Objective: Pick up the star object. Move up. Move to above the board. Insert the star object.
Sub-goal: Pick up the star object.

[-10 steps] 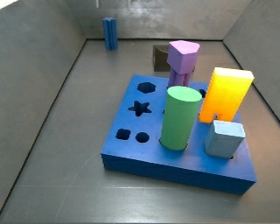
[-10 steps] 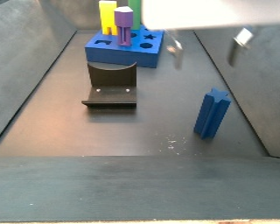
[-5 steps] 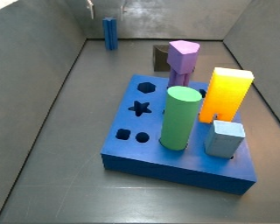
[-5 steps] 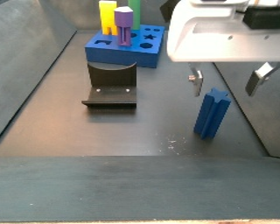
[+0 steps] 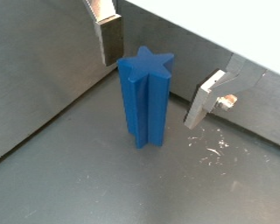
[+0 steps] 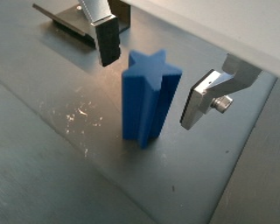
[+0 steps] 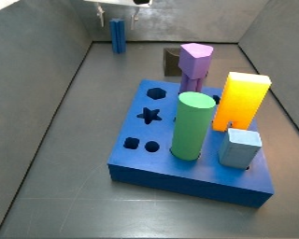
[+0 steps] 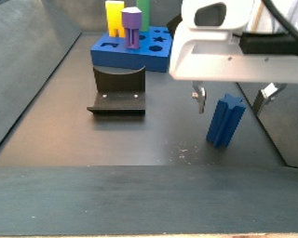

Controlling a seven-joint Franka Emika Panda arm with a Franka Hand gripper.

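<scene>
while silver-plated gripper point(image 5: 157, 70) fingers straddle it, ridged star object point(image 5: 143, 96) stands.

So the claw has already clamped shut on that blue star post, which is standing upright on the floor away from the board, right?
Not quite. The gripper is open: in both wrist views its fingers stand on either side of the star object with gaps showing, not touching it. The rest holds: the post stands upright on the floor, well away from the board, as a side view shows.
</scene>
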